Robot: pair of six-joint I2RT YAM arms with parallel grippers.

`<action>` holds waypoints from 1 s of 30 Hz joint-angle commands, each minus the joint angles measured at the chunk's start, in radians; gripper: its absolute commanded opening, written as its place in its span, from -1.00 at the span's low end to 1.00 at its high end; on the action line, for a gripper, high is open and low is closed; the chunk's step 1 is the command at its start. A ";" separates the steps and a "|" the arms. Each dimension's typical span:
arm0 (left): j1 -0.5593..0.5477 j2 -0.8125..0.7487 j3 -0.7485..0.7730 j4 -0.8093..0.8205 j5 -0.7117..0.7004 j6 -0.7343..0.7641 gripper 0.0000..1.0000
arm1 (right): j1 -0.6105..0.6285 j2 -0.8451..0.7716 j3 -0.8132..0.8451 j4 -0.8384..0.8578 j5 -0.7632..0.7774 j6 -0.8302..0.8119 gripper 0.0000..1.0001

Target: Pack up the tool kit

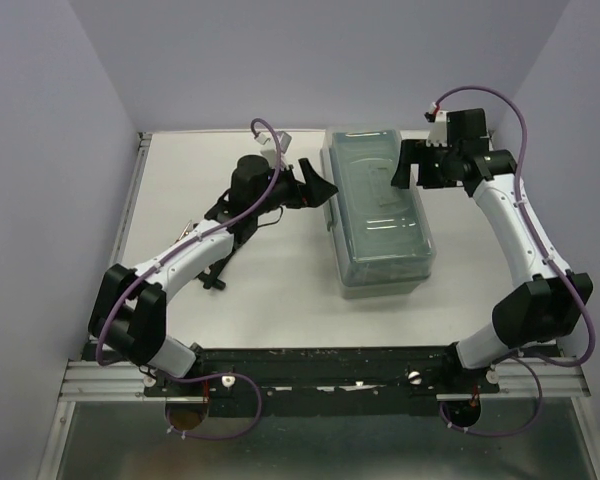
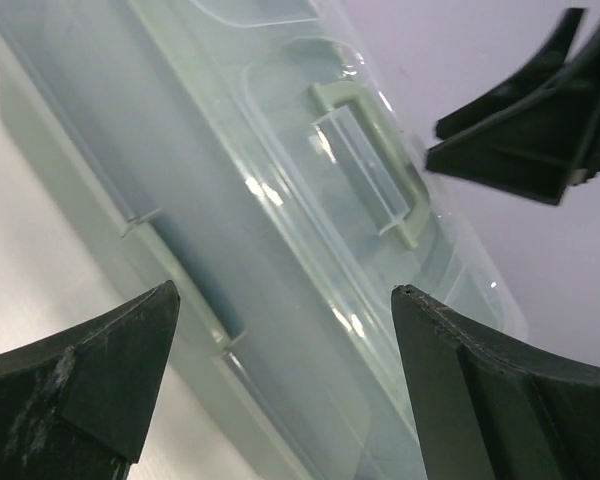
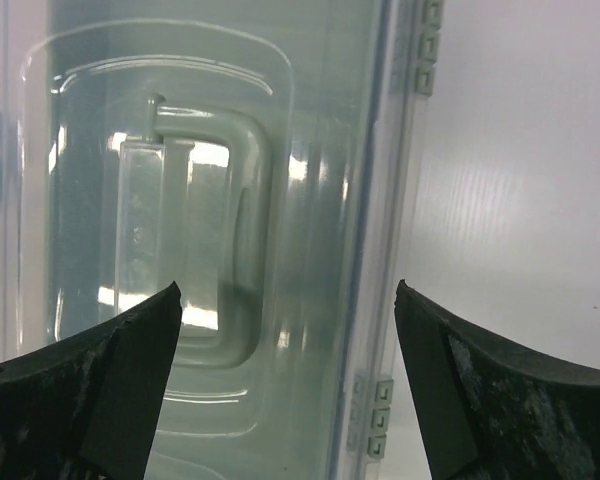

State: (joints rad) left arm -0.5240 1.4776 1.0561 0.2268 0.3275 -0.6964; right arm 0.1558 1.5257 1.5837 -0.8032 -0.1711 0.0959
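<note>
Looking down from above, the tool kit [image 1: 382,262] sits a little right of centre on the table [image 1: 270,300], its lid [image 1: 370,215] down. The left gripper [image 1: 318,187] hangs just beside the left long wall, jaws spread and empty. The right gripper [image 1: 405,172] hovers over the far right part of the lid, also spread, holding nothing. With an arm this near on each side, a careless sideways move could shove or skew the box.

From the left wrist, what looks like a long latch [image 2: 180,270] runs along the near wall, and the handle [image 2: 372,160] lies flat in the lid. The other gripper shows close by at upper right. If both reach for the handle together, the fingers may clash.

From the right wrist, the hinges [image 3: 375,415] line the edge next to the bare table. The lid is glossy, so a pressing finger could slide off. Whether the latch is snapped home cannot be told, and lifting by the handle with it loose would likely spill the contents.
</note>
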 commanded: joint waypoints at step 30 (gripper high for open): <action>-0.160 -0.287 -0.237 -0.080 -0.390 0.049 0.62 | 0.384 0.163 -0.412 0.344 -0.396 0.275 0.54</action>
State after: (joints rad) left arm -0.6373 1.2846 0.8875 0.0944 0.0193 -0.6395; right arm 0.3660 1.5810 1.2751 -0.2359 -0.3264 0.2424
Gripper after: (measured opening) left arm 0.816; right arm 0.773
